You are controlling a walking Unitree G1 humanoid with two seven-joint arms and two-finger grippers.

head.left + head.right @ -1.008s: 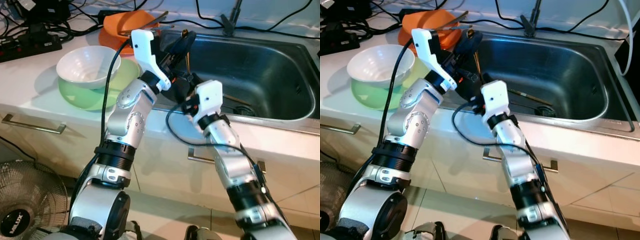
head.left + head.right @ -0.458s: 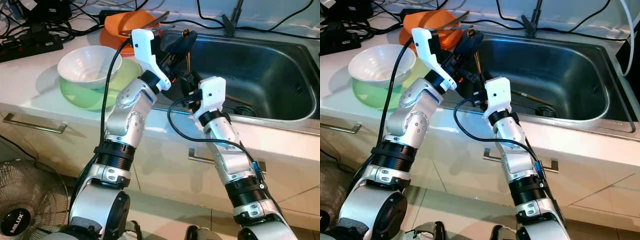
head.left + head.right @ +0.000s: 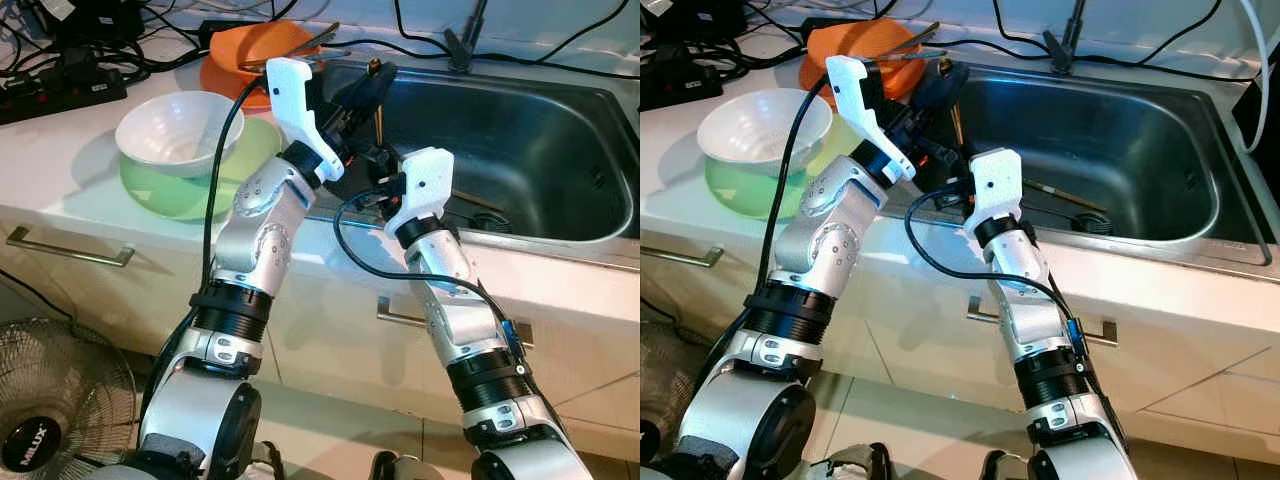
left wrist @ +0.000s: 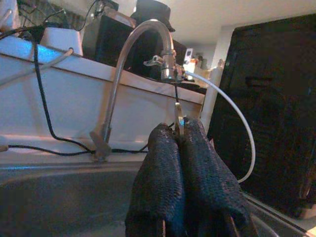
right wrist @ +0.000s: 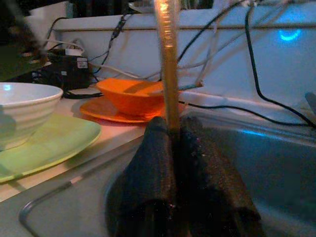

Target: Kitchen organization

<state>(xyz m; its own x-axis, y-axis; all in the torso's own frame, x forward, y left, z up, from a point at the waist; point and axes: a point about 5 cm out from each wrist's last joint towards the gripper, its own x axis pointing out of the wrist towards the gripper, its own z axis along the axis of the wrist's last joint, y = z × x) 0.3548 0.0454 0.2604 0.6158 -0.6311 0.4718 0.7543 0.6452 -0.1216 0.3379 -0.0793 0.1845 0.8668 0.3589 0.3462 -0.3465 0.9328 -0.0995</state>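
Steel sink (image 3: 560, 150) holds loose chopsticks (image 3: 478, 200); over its near-left corner my left gripper (image 4: 180, 129) and right gripper (image 5: 172, 129) clench the same chopstick (image 5: 167, 59).

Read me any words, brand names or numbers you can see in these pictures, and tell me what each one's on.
"MILUX", roughly: white lettering on the fan's hub, blurred, so the spelling is uncertain.
Small label on the right forearm: too small to read.
Nothing else legible.
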